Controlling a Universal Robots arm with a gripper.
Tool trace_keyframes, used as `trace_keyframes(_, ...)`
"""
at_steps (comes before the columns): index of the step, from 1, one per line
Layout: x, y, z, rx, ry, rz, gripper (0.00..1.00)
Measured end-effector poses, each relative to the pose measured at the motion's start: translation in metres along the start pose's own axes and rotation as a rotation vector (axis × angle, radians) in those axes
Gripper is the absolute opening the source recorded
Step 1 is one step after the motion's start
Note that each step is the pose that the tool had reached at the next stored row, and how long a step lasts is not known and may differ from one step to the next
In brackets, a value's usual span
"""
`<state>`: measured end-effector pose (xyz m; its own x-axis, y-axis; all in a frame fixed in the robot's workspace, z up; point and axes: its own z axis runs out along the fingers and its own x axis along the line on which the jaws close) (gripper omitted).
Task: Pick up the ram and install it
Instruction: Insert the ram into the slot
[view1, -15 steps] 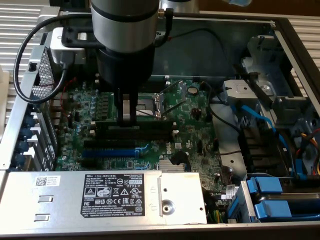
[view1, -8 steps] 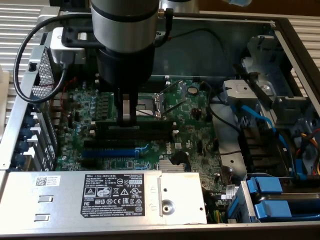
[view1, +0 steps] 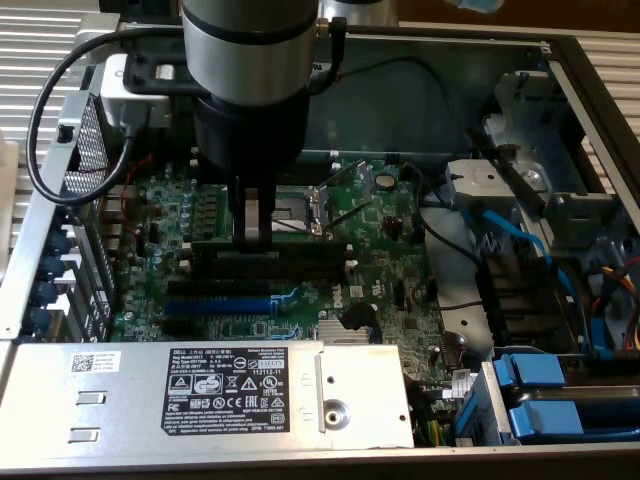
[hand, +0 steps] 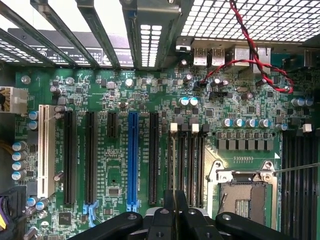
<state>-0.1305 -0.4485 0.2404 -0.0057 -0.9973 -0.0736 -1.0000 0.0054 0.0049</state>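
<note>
Your gripper (view1: 252, 236) has its fingers pinched together on the top edge of the ram (view1: 300, 248). The ram stands on edge along the black memory slots (hand: 192, 160), beside the processor socket (view1: 300, 205) on the green motherboard (view1: 390, 260). Whether it is seated you cannot tell.

The black rectangular label (view1: 228, 382) on the silver sheet-metal box (view1: 120, 400) carries "DELL" in white at its upper left corner, above rows of certification symbols and fine print too small to read. Beside it, a white sticker (view1: 96, 362) bears a square code. White lettering along the green motherboard's (hand: 120, 165) slots cannot be read.
</note>
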Motion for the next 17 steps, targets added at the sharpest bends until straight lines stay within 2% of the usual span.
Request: trace_keyframes(17, -0.0011, 0.0005, 0.0020, 0.0005, 0.0001, 0.002, 0.13)
